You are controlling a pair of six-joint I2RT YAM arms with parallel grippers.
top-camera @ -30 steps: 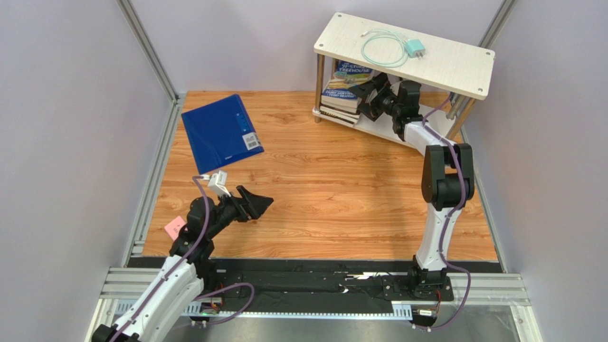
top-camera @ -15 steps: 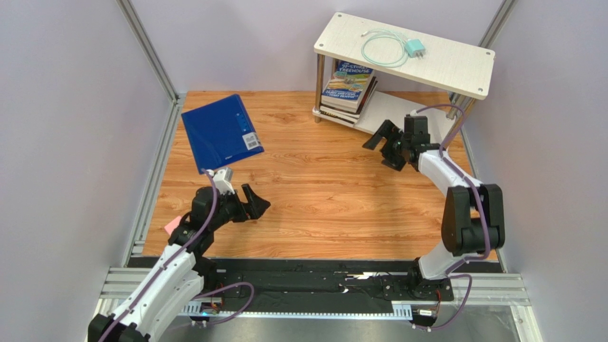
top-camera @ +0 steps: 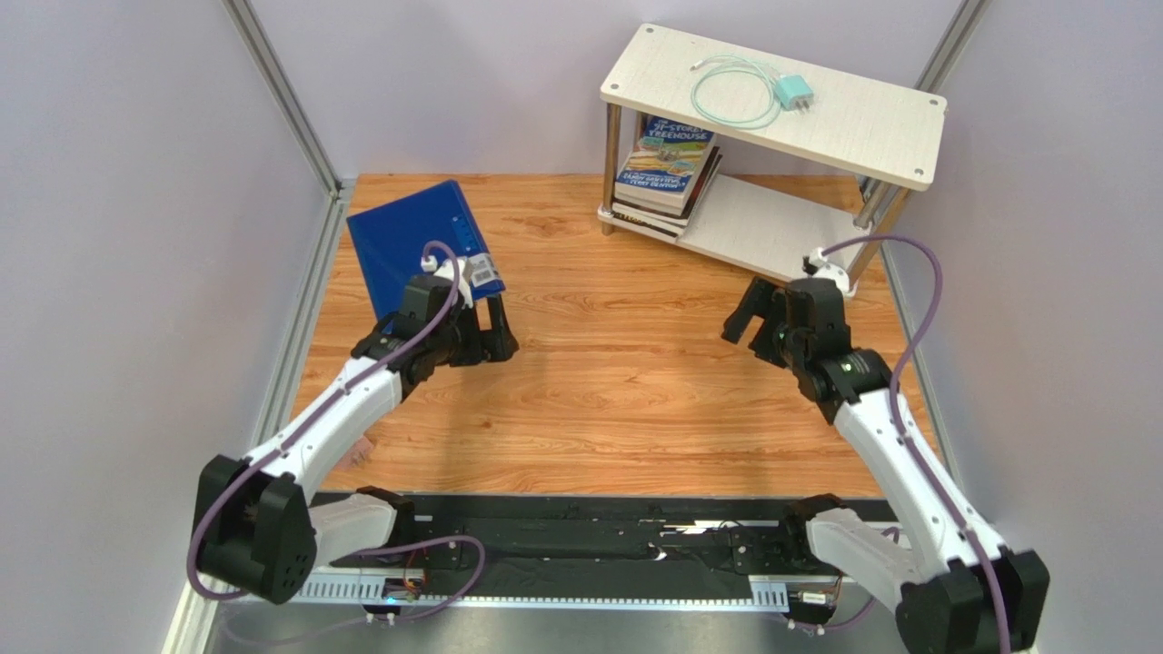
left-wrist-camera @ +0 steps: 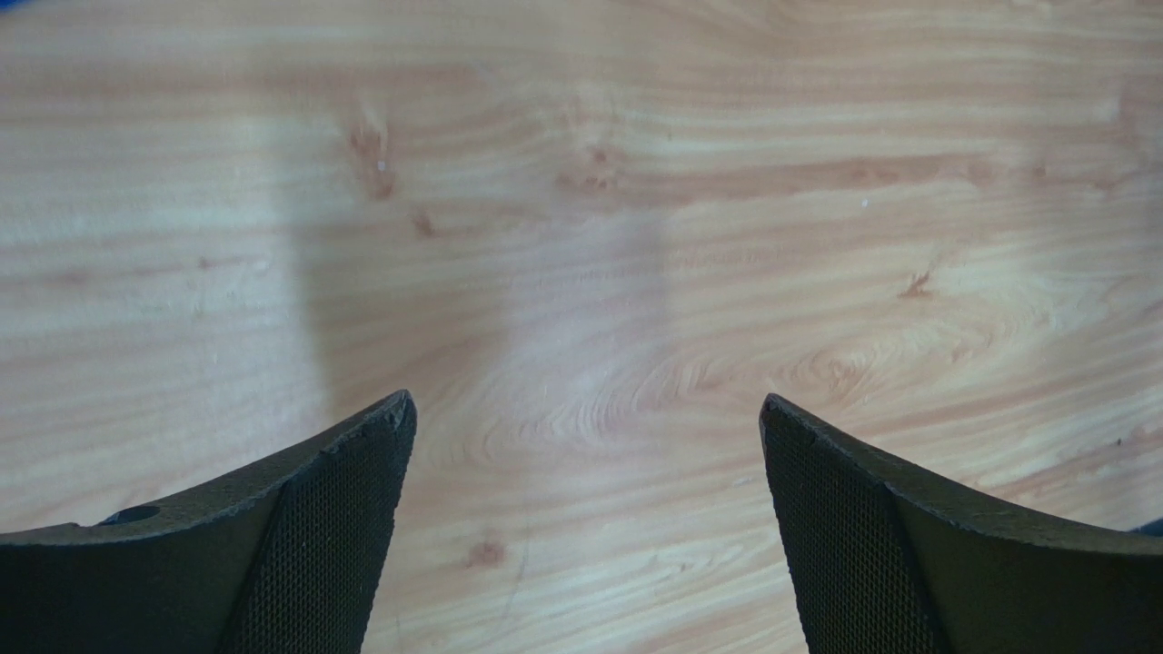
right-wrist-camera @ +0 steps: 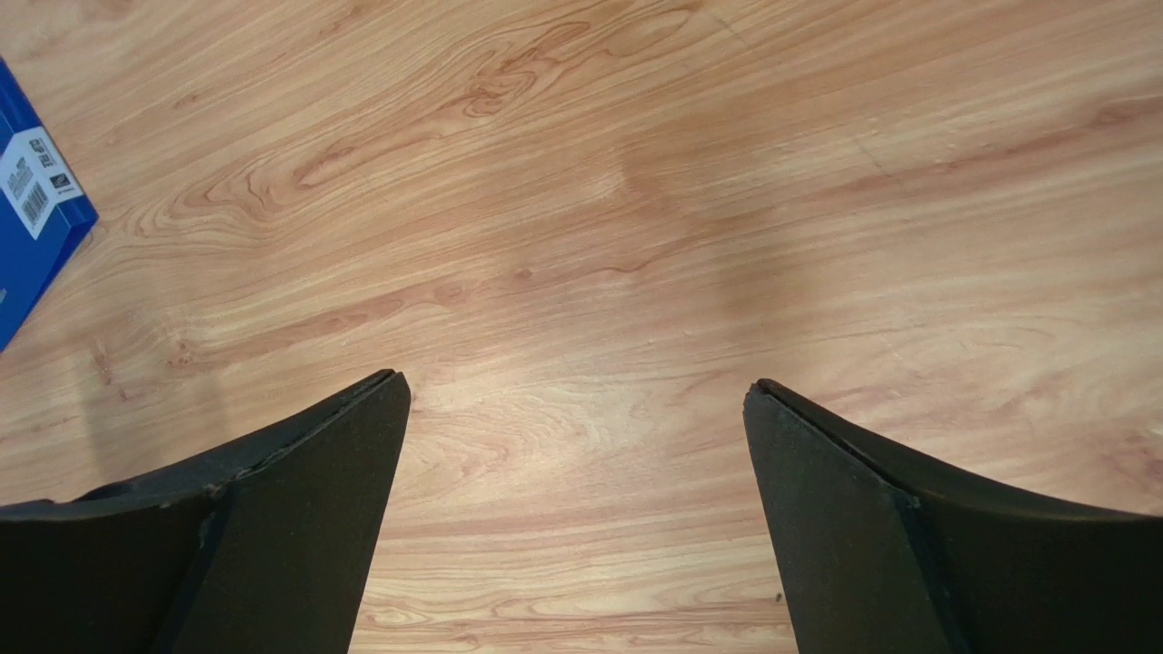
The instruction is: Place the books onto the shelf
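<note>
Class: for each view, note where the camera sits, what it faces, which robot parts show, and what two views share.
Top external: above, behind the bases, looking down at table, shelf and books; left arm and right arm show.
Left wrist: on that arm, facing bare wood; open left gripper shows.
Right wrist: same, open right gripper.
Shared: blue folder, in top and right wrist views.

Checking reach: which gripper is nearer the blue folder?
Left. The left gripper sits by the blue folder's near corner; the right gripper is across the table, near the shelf.

The books (top-camera: 668, 165) lie stacked on the shelf's (top-camera: 874, 130) lower board, a charger (top-camera: 793, 94) on top.
</note>
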